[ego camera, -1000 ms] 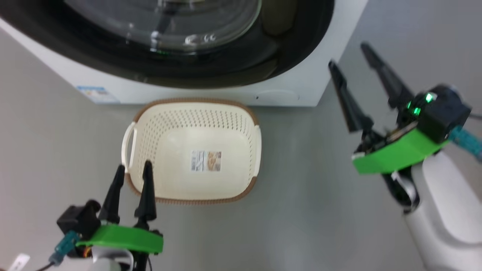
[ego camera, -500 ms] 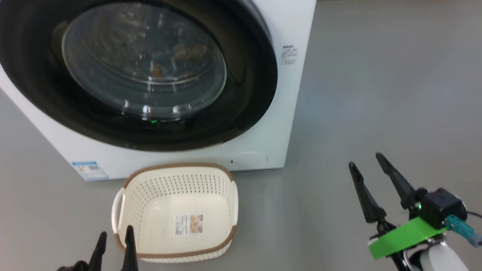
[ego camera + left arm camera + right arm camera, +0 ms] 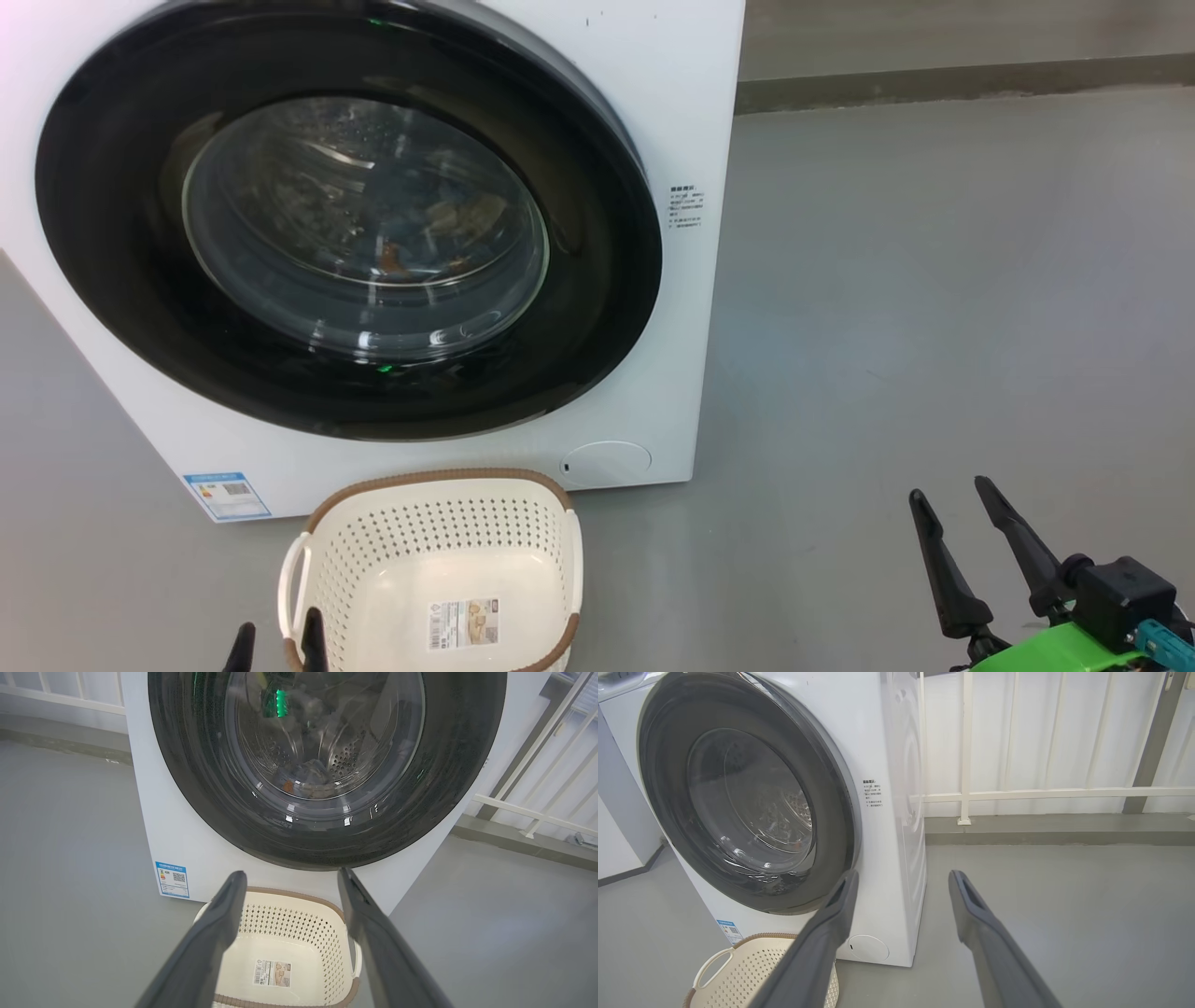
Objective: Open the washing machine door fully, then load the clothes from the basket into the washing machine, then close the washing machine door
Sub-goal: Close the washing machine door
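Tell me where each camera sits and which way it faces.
Head view: high on the robot, looking down and forward at the washing machine door and basket; left gripper tips and right gripper show, both open.
Left wrist view: low, facing the door head-on over the basket, between its own fingers.
Right wrist view: off to the door's right, facing it obliquely, a white railing behind; own fingers.
All three share door and basket.

Head cam: high, facing fwd/down at washer [image 3: 695, 327], basket [image 3: 439, 532] at bottom. L wrist: low, close, square-on to door [image 3: 187, 765]. R wrist: oblique from right. Shared by all: door, basket.
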`<state>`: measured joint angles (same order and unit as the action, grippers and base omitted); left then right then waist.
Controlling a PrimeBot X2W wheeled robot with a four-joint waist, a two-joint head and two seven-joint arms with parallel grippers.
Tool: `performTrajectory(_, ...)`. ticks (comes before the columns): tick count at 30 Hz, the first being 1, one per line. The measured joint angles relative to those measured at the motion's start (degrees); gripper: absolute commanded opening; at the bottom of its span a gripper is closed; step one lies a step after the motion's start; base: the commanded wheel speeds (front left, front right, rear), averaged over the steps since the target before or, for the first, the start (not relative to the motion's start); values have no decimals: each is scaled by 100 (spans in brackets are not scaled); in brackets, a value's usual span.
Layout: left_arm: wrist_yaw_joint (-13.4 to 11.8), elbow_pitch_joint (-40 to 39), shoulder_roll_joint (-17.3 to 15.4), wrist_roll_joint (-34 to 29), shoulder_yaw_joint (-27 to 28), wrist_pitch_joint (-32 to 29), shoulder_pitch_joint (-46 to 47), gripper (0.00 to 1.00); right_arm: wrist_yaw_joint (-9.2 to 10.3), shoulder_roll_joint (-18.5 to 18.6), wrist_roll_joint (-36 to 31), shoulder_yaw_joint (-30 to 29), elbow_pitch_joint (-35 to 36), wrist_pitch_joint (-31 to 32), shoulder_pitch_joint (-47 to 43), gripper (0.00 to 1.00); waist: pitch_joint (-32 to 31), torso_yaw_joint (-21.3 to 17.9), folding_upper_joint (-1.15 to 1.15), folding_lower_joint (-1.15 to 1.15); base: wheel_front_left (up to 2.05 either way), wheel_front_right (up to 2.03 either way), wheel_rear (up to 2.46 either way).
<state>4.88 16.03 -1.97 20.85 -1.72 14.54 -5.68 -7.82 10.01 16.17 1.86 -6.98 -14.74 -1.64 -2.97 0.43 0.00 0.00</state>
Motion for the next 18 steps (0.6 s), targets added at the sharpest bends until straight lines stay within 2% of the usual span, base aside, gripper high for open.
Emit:
performTrajectory(5, 42, 1, 0, -12, 27, 0, -16, 100, 0, -101, -32, -253, -33, 1, -167, 100, -39, 16, 0, 0, 0, 0, 0)
performTrajectory(18, 49, -19, -1, -11, 57, 0, -115, 100, 0, -105, -151, -303, -105, 1, -202, 100, -50, 50, 0, 0, 0, 0, 0)
